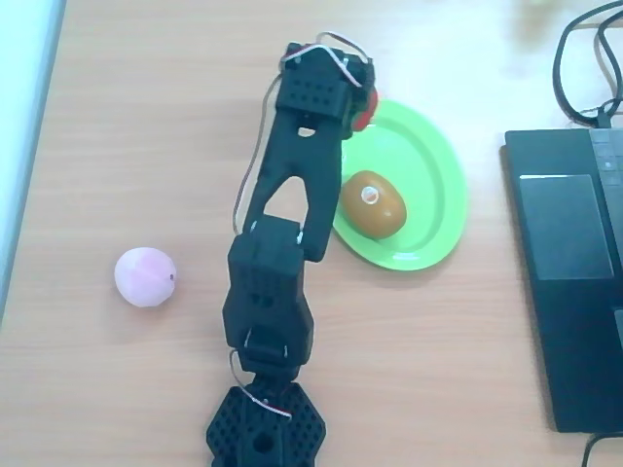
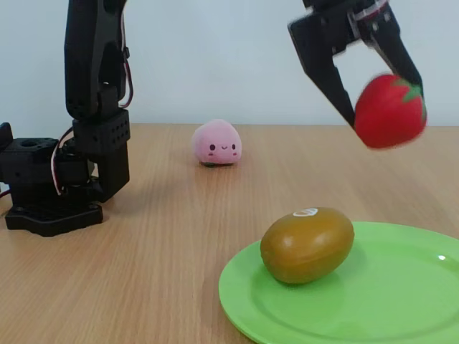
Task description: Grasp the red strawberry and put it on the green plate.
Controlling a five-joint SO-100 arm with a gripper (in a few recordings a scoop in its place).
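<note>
Strawberry: the red strawberry is round, bright red and smooth, with a small green leafy cap at its upper right in the fixed view. It looks a little blurry there.
Where it is: up in the air, above the plate and not touching it. In the overhead view just a bit of red peeks out beside the arm, over the plate's top left rim.
Gripper: the black gripper has its two fingers squeezed on the strawberry, one on each side.
Plate: the green plate is a bright lime oval with a raised rim, lying flat on the wooden table.
Brown fruit: a brown-orange oval fruit with a white spot on top lies on the plate.
Pink fruit: a pale pink round fruit with a tiny face sits on the table, well apart from the plate.
</note>
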